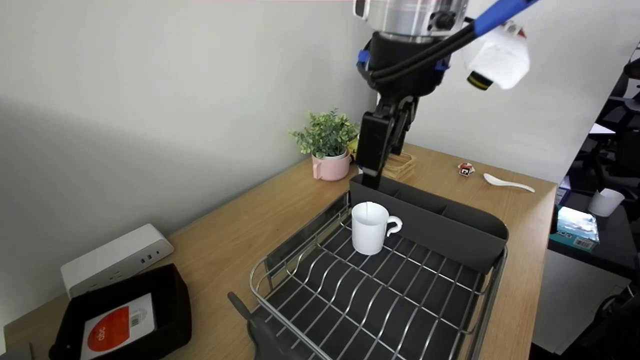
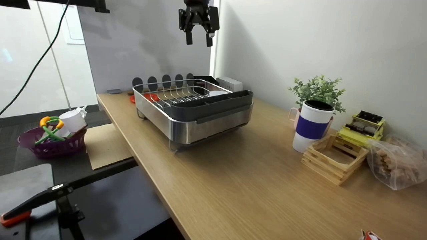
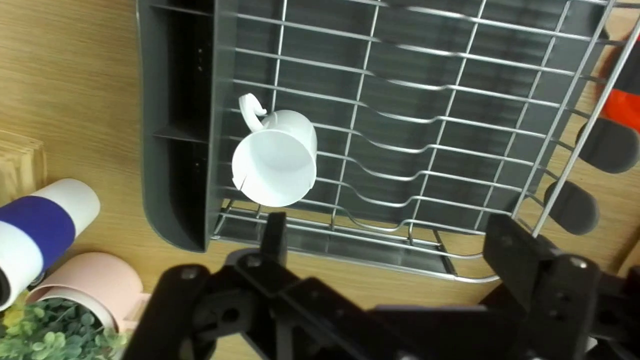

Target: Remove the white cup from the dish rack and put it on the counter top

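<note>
gripper (image 2: 199, 40) stood wide, empty | white cup (image 1: 368, 231) sat in dish rack (image 2: 211, 129), near caddy (image 1: 435, 231) | misaligned descent risked clipping caddy

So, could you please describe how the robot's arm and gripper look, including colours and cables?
The arm looks silvery and shiny near its end, joined to a black wrist part with small blue patches. Black cables run across it, one stretch wrapped in a bright blue sleeve. The gripper is black, with two blocky, jointed fingers.
</note>
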